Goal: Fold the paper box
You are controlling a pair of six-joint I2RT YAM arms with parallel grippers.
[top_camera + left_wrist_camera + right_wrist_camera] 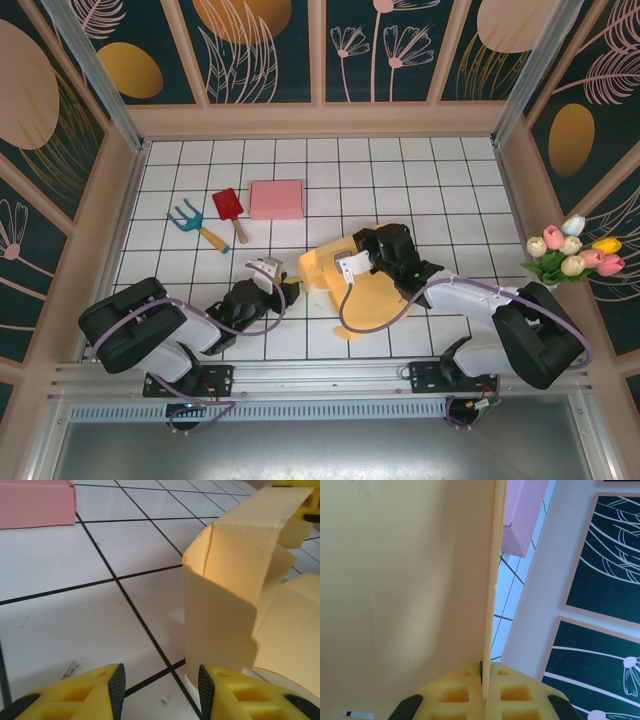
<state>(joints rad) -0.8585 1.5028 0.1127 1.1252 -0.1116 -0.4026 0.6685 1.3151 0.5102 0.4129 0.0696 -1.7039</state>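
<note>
The paper box [340, 275] sat on the white tiled table [450, 190], a little right of centre and near the arms. It was pale yellow card and only partly shaped. One part stood up as an open sleeve, while a broad flap [368, 312] lay flat on the tiles toward the near edge.

From above I saw the right gripper [345, 265] on the standing part and the left gripper [288, 292] low on the table just left of the box. A pink box [276, 199], a red trowel [228, 208] and a blue rake [190, 220] lay farther back, well apart from the work. A bunch of tulips [575, 250] stood at the right wall.

The left wrist camera gave me what the overhead view could not. The box's near wall [220, 615] stood upright with a creased, bent top edge and a hollow behind it. The left gripper [160, 690] was partly open with bare tile between its fingers [117, 682], and one pad was just beside the wall's foot. I could not tell whether it touched.

The right wrist camera showed a card panel [395, 580] edge-on. The right gripper [484, 680] was pinched tight on that thin edge, and the pink box [522, 515] sat beyond it.
</note>
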